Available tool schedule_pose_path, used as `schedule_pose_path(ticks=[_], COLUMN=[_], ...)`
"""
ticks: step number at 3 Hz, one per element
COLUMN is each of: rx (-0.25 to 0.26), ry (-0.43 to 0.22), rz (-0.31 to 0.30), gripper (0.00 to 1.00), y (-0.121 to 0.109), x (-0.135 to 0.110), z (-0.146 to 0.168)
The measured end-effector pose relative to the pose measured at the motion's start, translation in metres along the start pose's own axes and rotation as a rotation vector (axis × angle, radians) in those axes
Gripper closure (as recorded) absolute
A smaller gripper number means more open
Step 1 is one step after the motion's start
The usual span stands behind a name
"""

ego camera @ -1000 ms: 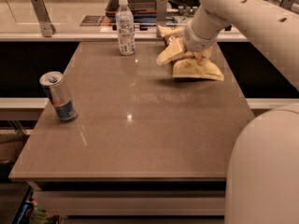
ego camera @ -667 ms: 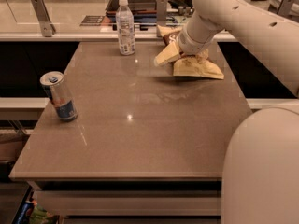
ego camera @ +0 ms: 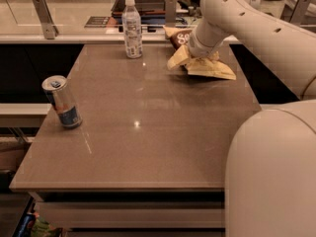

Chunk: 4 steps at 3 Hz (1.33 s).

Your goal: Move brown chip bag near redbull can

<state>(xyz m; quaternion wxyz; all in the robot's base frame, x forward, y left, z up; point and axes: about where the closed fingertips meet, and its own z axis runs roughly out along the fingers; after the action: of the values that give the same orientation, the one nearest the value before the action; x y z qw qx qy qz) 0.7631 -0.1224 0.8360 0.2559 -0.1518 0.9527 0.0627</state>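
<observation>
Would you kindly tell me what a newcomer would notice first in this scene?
The big white arm reaching in from the right stands out first, its tool on the chip bag at the far right of the table. Next come the drink can alone near the left edge and the water bottle at the back.

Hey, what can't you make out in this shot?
Camera view:
- The gripper, at the brown chip bag, far right of the table: its grip is covered by the arm.
- The bag's lettering: mostly behind the arm.
- The redbull can print, near left: too small to read.
</observation>
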Motion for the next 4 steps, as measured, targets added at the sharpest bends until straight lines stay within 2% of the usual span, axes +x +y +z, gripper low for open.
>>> schedule_pose_path(ticks=[3, 4], rx=[-0.002, -0.003], ry=[0.004, 0.007], rz=[-0.001, -0.002], gripper=[0.88, 1.00], y=[0.0012, 0.0020], x=[0.0000, 0.0003], z=[0.0014, 0.0027])
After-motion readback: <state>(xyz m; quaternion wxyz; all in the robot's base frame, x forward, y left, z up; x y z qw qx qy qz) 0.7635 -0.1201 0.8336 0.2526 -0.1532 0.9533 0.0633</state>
